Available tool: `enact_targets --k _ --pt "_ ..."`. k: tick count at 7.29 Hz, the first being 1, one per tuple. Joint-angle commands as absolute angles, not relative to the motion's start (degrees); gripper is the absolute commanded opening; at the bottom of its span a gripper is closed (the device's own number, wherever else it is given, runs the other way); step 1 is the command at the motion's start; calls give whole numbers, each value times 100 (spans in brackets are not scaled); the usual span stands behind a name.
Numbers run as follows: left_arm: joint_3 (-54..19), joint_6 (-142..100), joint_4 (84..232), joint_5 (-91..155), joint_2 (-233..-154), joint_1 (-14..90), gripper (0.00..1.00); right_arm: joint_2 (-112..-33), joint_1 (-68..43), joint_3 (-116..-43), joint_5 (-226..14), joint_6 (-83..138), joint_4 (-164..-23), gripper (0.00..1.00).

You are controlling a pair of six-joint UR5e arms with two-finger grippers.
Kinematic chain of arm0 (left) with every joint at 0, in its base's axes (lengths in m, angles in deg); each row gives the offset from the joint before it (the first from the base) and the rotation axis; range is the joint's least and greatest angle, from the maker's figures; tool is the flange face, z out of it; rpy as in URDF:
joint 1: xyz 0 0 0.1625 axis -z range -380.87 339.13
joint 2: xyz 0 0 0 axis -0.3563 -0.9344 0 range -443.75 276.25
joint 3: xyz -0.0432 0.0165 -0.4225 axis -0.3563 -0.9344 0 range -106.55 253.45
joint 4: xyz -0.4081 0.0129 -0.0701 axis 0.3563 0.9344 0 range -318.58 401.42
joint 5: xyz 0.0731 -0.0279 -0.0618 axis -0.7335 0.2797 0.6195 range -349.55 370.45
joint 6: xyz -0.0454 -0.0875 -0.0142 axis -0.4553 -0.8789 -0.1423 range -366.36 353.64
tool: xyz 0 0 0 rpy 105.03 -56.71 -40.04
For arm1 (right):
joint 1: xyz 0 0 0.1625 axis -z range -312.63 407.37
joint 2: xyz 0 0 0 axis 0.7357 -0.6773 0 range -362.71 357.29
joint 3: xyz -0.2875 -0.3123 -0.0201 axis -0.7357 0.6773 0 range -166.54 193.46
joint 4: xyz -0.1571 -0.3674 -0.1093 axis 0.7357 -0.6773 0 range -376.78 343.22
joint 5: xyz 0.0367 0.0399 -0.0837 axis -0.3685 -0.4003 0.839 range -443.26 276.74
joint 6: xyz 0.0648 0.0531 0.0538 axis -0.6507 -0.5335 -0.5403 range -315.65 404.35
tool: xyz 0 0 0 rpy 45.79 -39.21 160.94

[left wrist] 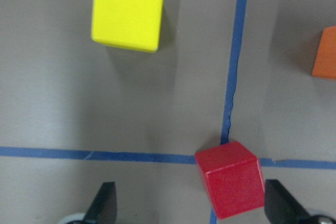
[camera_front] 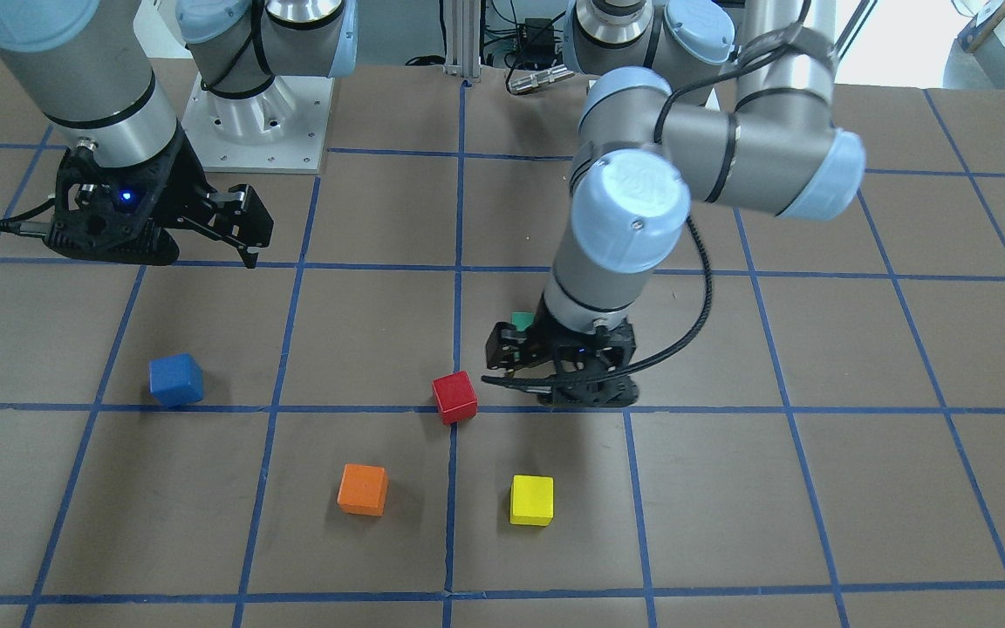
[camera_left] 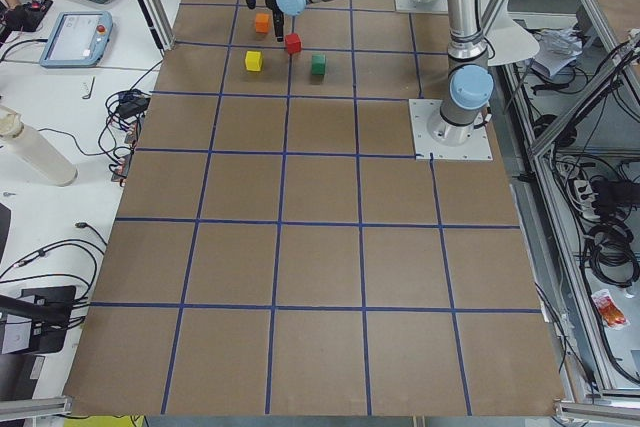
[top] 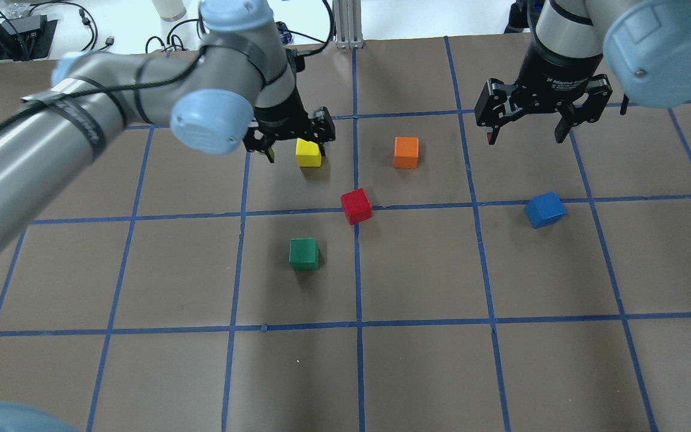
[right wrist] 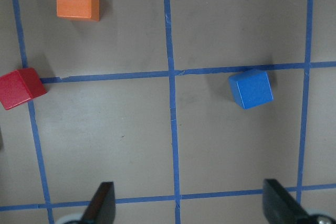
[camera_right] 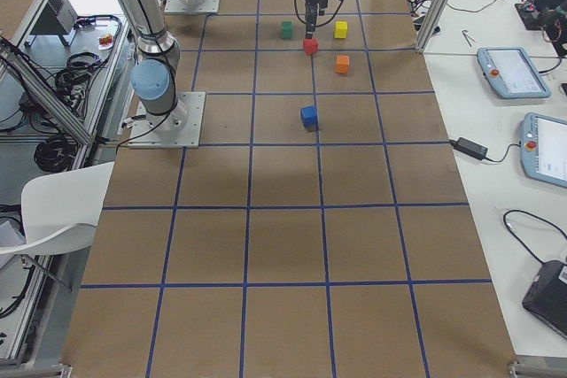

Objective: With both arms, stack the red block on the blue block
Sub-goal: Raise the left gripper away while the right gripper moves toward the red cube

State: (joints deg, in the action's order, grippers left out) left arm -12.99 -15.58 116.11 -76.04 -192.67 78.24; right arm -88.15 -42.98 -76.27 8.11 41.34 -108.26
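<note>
Nearest the robot on the brown paper-covered worktop (top: 417, 360), gridded with blue tape, a small matte green cube (top: 304, 252) sits alone inside a square. Just beyond it, toward the robot's right, the small matte red block (top: 356, 206) rests on a crossing of two tape lines. It is turned askew to the grid and stands apart from every other cube. At about the same depth but well apart on the robot's right, the small matte blue block (top: 544, 209) lies against the same cross line, also askew, its top bare. Farther out stand a small yellow cube (top: 308, 152) and a small orange cube (top: 406, 152), one on either side of the centre line, each apart from the others.

The black two-finger left gripper (left wrist: 190, 195), on the silver-grey left arm (top: 81, 138) reaching in from the robot's left, points down above the worktop by the red block. Its jaws are spread wide and hold nothing. In the left wrist view the red block shows low between the two fingers, closer to one than the other and touching neither. The black two-finger right gripper (top: 525, 137) hangs above the worktop beyond the blue block, its jaws likewise wide and empty. The right wrist view looks down on the blue block, off toward one finger's side.
</note>
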Motion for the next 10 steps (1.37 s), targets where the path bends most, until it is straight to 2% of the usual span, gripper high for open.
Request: enact_targets --k 1,3,4,6,10 --pt "-1014 -480 12281 -7868 -18442 7170 100 -8647 -4316 -7610 780 4058 -10871 100" --pt "-1144 -460 13208 -8060 -17738 7114 100 -8447 -4430 -7636 771 4119 -11423 100" --pt "-1180 -443 13204 -7991 -17596 7080 100 -8228 -4665 -7592 771 4119 -11565 100" --pt "-1127 -460 13204 -7893 -17762 7018 100 -7640 -5096 -7575 641 4119 -12556 100" --pt "-1505 -400 12906 -7938 -17525 7001 100 -7102 -5757 -7618 481 4022 -12831 100"
